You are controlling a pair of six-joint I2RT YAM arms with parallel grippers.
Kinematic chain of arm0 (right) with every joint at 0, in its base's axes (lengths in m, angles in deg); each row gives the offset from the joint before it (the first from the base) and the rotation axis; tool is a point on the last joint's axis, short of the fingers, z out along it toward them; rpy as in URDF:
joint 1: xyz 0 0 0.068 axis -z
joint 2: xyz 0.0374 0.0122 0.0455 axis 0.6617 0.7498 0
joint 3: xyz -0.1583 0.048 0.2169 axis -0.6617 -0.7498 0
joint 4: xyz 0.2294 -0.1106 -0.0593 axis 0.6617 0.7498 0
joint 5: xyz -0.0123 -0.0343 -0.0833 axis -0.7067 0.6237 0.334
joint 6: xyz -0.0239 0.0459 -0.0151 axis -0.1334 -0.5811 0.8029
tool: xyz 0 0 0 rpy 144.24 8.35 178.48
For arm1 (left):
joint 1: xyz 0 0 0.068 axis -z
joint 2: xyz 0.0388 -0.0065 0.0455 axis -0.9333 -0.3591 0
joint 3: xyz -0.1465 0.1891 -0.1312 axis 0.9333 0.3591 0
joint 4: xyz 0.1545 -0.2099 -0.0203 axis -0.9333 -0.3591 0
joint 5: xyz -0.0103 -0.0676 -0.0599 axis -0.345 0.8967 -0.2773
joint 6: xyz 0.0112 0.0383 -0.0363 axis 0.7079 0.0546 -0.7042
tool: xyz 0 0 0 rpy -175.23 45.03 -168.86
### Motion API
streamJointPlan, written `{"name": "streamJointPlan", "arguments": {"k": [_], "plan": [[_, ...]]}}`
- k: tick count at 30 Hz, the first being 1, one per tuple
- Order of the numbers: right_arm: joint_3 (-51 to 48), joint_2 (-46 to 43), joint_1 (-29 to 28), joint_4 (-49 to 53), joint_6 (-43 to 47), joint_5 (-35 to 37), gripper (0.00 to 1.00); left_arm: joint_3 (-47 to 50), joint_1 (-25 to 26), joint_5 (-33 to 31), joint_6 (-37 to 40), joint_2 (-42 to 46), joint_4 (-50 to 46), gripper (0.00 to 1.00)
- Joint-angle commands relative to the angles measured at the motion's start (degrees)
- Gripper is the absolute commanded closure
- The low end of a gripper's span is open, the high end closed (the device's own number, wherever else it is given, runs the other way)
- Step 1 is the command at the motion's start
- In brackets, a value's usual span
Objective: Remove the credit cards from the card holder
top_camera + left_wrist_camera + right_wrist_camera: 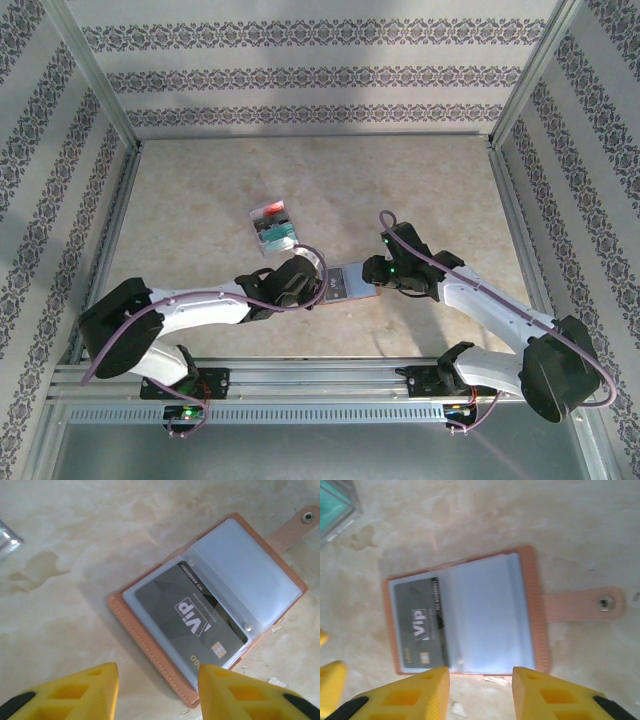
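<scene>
1. The card holder point(540, 630) lies opened flat on the marbled worktop point(75, 555), between the two arms. Its snap strap point(585, 605) sticks out from one short edge.
2. A grey "VIP" credit card point(195, 625) sits in a clear sleeve inside the card holder, on the half away from the strap.
3. The left fingers point(80, 692) stand moderately apart with bare worktop and the card holder's corner showing between them, gripping nothing. One tip is at the card holder's corner beside the grey card. I cannot tell whether it touches.
4. The right fingers point(410, 692) are also apart and grip nothing, poised at the card holder's near edge and straddling its fold.
5. A clear plastic box, red and teal showing, lies well apart from the card holder, beyond it on the left arm's side.
</scene>
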Motion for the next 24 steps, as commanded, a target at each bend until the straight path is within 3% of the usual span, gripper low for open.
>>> {"name": "streamJointPlan", "arguments": {"k": [1, 13, 24], "plan": [[-0.92, 1.86, 0.47, -5.65, -2.42, -6.06, 0.65, 1.40, -1.19, 4.09, -4.48, -2.27, 6.11, 0.60], [0.88, 7.62, -1.44, -7.63, -3.09, -7.33, 0.66, 0.04, -3.43, 7.68, -5.66, -9.04, 11.32, 0.83], [2.75, 13.81, -4.26, -10.17, -2.20, -7.93, 0.77, -0.16, -4.04, 9.78, -4.95, -10.45, 14.20, 0.86]]}}
